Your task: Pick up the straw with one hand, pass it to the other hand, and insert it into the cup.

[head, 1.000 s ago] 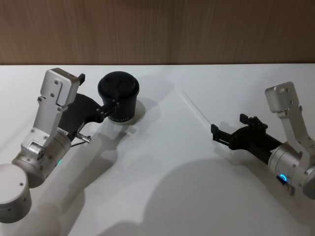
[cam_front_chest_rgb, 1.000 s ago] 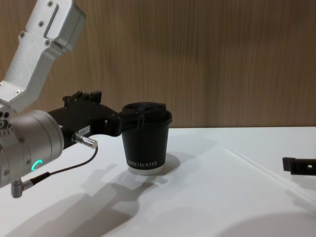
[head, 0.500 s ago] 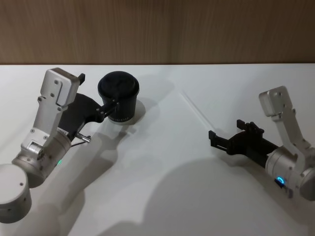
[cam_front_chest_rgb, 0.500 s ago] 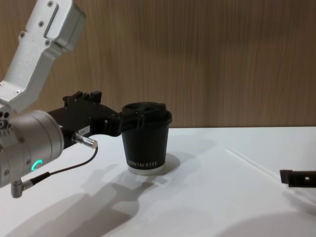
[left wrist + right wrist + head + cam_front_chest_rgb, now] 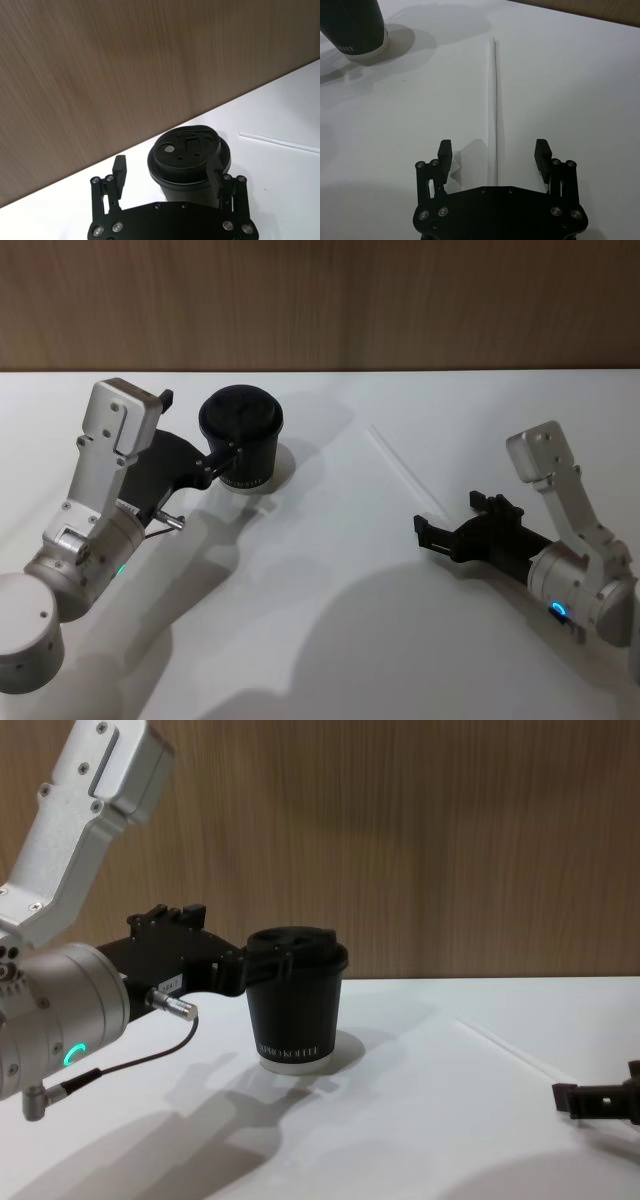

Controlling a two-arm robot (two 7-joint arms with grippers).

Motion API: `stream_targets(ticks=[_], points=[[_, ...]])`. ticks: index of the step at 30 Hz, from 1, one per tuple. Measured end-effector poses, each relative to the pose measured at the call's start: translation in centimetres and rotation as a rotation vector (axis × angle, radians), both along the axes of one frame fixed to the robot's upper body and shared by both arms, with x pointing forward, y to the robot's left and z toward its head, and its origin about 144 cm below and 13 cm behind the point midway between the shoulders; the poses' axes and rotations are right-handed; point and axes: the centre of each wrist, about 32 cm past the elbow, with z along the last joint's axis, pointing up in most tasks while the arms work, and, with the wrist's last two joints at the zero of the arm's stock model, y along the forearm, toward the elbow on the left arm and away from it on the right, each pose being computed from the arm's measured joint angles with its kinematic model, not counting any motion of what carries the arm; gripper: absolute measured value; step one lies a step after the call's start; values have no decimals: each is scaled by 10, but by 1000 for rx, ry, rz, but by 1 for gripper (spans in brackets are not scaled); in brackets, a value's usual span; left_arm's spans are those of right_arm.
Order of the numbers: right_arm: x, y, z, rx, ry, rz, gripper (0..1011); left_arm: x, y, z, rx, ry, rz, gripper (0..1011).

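Low on the cup [image 5: 296, 1005], illegible white lettering [image 5: 288, 1049]

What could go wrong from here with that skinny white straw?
1. The straw lies flat on the table, so the open right gripper, straddling its near end, may pinch it crooked or let it slip away.
2. The open left gripper has one finger close in front of the cup; moving off could nudge or tip it.
3. The lid's hole is small, so the straw could miss.

White table [image 5: 500, 405] before a brown wood-grain wall [image 5: 400, 300]
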Motion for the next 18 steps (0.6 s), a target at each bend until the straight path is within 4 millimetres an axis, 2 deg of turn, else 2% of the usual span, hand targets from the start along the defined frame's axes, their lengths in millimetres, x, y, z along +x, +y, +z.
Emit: stream_targets(ticks=[6,13,16,18], points=[[3,2,-1,-10,7,6,978,0,0,0,0,0,0,1003],[4,3,-1,-17,9,7,818,0,0,0,0,0,0,1003],[5,4,0,-20,11,7,703,0,0,0,0,0,0,1003],[6,4,0,-20,11,8,675,0,0,0,0,0,0,1003]])
